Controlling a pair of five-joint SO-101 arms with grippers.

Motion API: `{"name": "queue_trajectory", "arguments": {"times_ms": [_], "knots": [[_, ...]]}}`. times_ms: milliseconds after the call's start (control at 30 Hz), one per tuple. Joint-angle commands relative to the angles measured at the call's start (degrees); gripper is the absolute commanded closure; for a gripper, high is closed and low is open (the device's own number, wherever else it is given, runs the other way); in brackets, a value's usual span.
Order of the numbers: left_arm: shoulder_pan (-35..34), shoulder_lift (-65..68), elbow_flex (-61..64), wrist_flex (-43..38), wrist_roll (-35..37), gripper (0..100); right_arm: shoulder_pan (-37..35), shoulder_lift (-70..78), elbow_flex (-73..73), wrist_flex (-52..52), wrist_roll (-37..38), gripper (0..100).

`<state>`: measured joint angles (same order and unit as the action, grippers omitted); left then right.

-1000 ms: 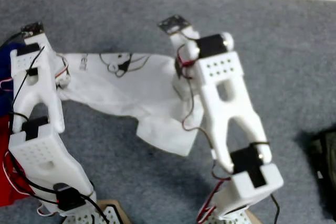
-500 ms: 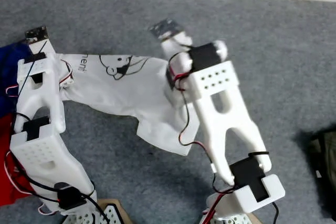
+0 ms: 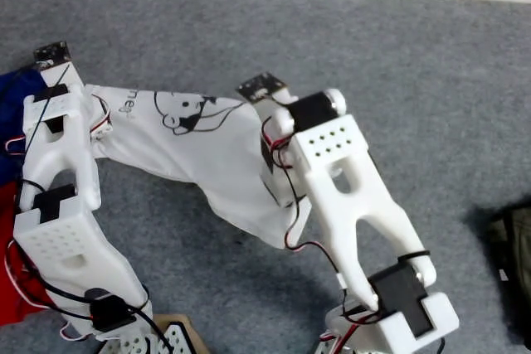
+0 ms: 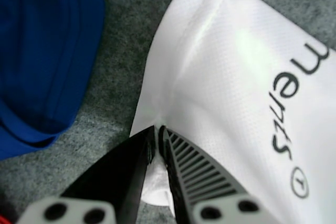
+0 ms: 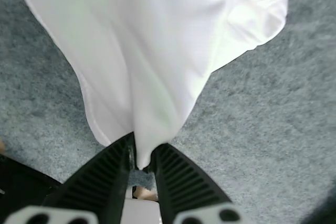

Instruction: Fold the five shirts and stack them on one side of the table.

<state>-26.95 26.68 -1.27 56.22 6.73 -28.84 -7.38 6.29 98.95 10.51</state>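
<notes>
Grey, felt-like table surface (image 3: 431,80) underlies both arms. My left arm (image 3: 58,163) stretches forward along the table's left side. Its left gripper (image 4: 156,132) is pinched tight on a hemmed edge of the white shirt (image 3: 207,147). My right arm (image 3: 340,188) angles inward toward the centre, with the right gripper (image 5: 142,148) clamped on a bunched fold of that shirt. Between the two grips, the fine-mesh fabric spans the table, black print uppermost. A smooth blue shirt (image 4: 47,51) lies crumpled just beside the left gripper.
</notes>
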Motion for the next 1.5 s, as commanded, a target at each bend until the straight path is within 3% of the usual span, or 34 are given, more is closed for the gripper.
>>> {"name": "queue_trajectory", "arguments": {"times_ms": [0, 433, 667, 767, 1033, 1167, 1467], "knots": [[-0.84, -3.21, -0.4, -1.14, -0.62, 99, 1.8, -3.03, 4.0, -4.18, -0.44, 99.1], [-0.84, -3.21, -0.31, -1.14, -0.62, 99, 5.76, -2.86, 17.98, -19.91, -0.09, 98.8], [-0.75, -3.65, -0.4, -1.05, -0.62, 99, 5.85, -3.38, 15.96, -20.44, 2.37, 81.0], [-0.75, -3.82, -0.48, -0.62, -0.79, 95, 7.6, -3.21, 11.21, -20.09, 2.37, 79.5], [0.04, -6.46, -6.2, 17.67, -0.7, 70, 10.59, -2.77, 3.82, -19.65, 2.02, 79.5], [0.4, -8.31, -6.9, 23.21, -0.97, 68, 10.51, -2.77, 3.74, -19.74, -0.09, 79.5], [0.92, -15.43, -8.75, 23.74, -0.97, 68, 10.77, -2.59, 4.35, -29.93, -6.77, 79.6]]}}
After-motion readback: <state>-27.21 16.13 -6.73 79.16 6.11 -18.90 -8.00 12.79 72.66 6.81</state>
